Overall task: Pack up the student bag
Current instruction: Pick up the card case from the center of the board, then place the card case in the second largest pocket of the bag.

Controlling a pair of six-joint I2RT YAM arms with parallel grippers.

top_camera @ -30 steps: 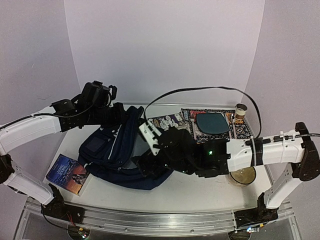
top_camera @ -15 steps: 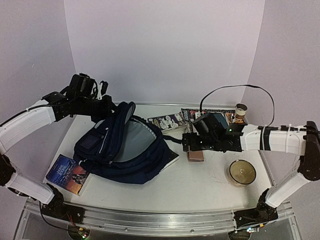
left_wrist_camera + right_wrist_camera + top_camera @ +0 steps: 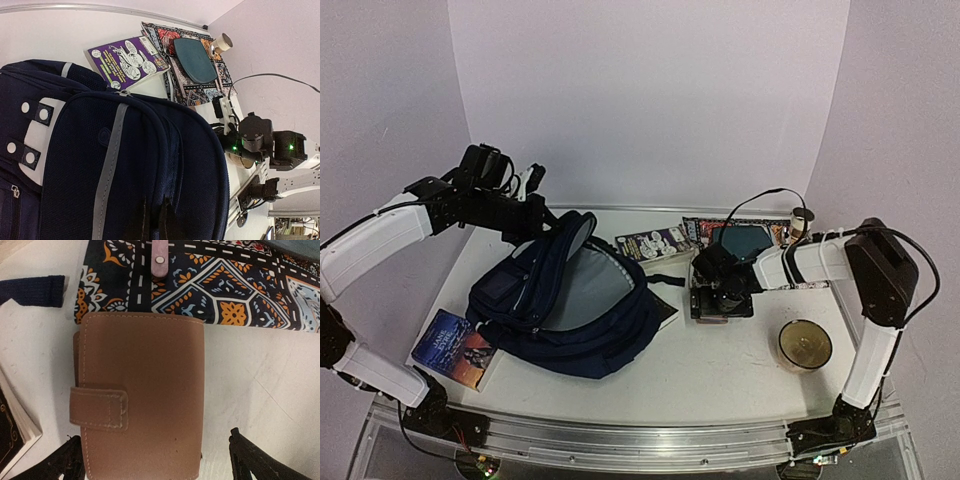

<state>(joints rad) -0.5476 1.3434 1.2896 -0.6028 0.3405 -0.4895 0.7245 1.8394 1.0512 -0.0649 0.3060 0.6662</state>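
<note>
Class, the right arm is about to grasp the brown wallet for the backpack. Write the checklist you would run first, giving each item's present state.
1. The right gripper is open, with one finger on either side of the brown wallet: ok.
2. The wallet's strap lies closed: ok.
3. The student bag has its mouth open, with the grey lining showing: ok.
4. The left gripper is shut on the bag's top fabric: ok.
5. There is room for the finger next to the book corner: cannot tell.
</note>
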